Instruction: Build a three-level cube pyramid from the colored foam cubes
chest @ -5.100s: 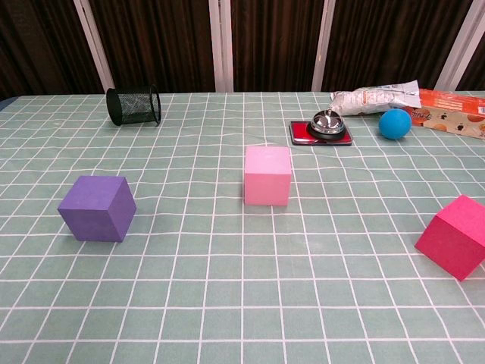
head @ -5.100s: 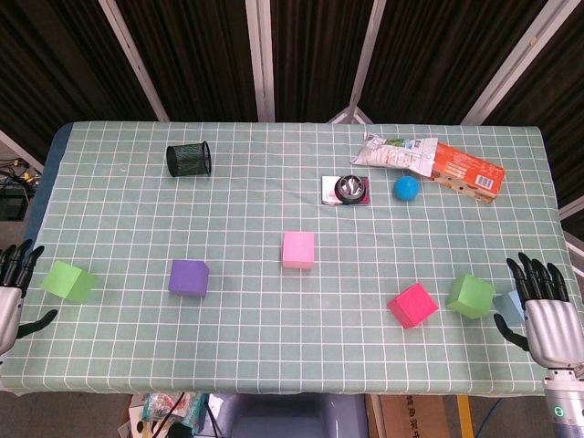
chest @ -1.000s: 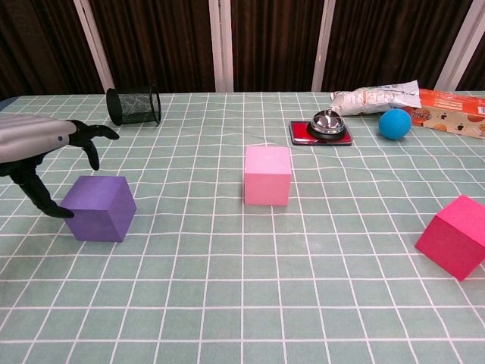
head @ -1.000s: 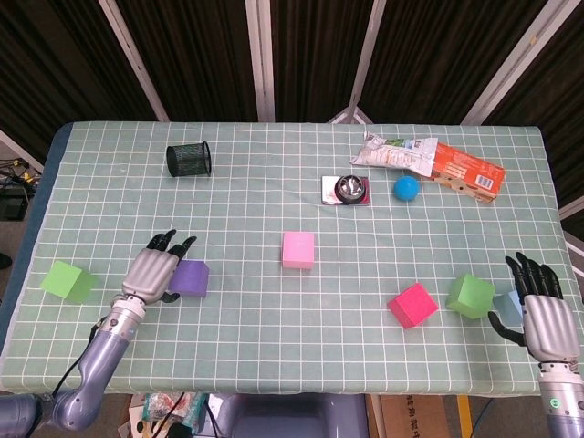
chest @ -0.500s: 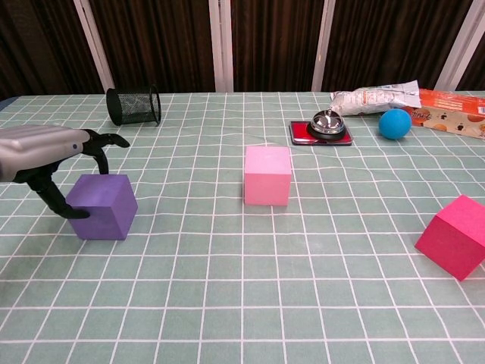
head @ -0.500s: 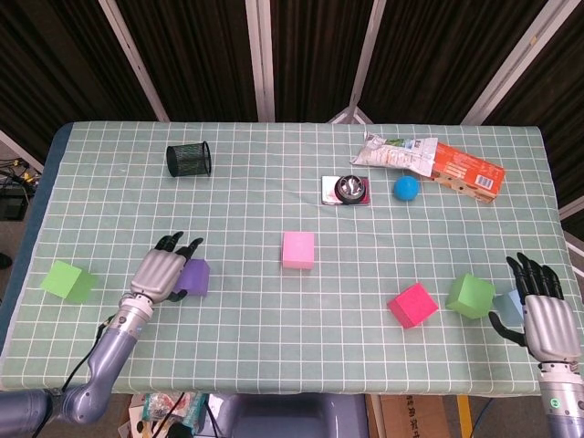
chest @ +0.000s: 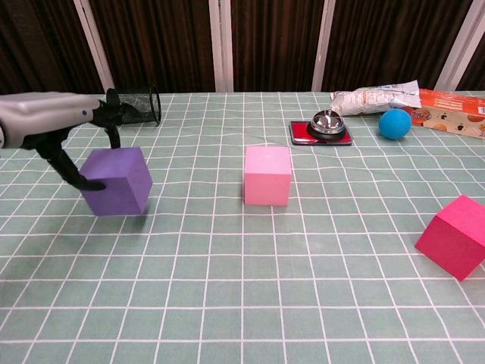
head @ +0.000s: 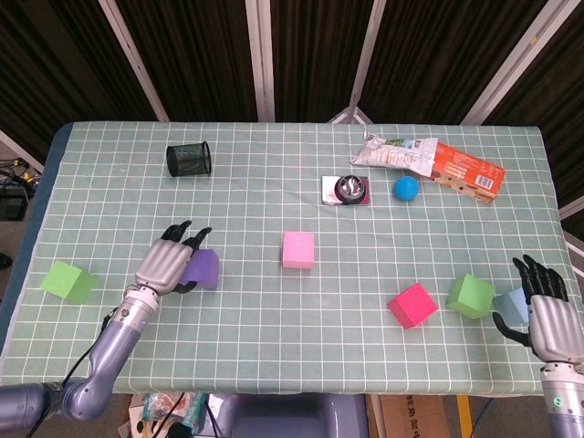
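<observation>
We hold the purple foam cube (chest: 117,180) in our left robot hand (head: 170,265) – fingers closed around it, slightly above the checked green counter (head: 274,347), likely to carry it beside the light pink foam cube (chest: 267,175) – our right robot hand (head: 550,319) rests open

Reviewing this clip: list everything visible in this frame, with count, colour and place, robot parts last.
purple cube: 1, purple, left of centre, held by the left hand
pink cube: 1, light pink, table centre
magenta cube: 1, magenta, near right
green cubes: 2, green, one near the left edge, one near right
light blue cube: 1, pale blue, right edge, partly hidden by the right hand
mesh cup: 1, black, far left, on its side
bell: 1, silver on a red base, far centre
ball: 1, blue, beside the bell
snack packets: white and orange, far right
left hand: grips the purple cube
right hand: fingers spread, right edge
</observation>
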Controlling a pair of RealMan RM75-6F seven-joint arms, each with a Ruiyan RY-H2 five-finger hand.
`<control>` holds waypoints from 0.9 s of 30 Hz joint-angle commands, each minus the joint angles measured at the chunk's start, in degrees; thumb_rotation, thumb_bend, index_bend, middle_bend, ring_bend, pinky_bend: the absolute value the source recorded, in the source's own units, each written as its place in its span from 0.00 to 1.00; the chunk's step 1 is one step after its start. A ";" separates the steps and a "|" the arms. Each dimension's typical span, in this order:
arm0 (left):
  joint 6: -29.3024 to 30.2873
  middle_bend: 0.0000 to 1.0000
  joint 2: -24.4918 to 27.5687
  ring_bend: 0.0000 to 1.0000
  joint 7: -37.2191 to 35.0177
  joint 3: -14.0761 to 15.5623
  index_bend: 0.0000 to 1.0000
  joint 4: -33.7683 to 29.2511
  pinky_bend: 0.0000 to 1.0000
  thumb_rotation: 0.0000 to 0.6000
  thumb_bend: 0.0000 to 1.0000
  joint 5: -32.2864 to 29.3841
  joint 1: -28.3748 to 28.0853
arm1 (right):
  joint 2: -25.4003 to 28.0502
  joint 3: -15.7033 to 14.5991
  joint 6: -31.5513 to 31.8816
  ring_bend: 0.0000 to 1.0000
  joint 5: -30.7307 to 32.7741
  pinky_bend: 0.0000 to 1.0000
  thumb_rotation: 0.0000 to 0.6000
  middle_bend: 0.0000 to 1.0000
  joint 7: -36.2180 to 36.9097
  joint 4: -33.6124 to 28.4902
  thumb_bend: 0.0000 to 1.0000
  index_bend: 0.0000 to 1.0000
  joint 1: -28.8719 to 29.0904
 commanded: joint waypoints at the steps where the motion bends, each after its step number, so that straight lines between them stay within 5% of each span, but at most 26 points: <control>1: -0.18 0.36 0.56 0.03 2.60 -3.11 0.00 -0.86 0.11 1.00 0.33 -3.29 -3.12 | 0.08 0.16 -0.51 0.00 0.49 0.00 1.00 0.00 0.35 -0.17 0.32 0.00 0.16; 14: -5.11 0.36 -6.96 0.03 7.84 -8.27 0.00 9.90 0.11 1.00 0.33 -17.25 -15.38 | 0.66 0.56 -2.68 0.00 2.84 0.00 1.00 0.00 1.77 -0.72 0.32 0.00 0.54; 27: -8.51 0.35 -13.23 0.03 7.36 -6.98 0.00 18.09 0.11 1.00 0.33 -22.01 -21.09 | 1.16 0.80 -2.98 0.00 3.55 0.00 1.00 0.00 2.74 -0.87 0.32 0.00 0.45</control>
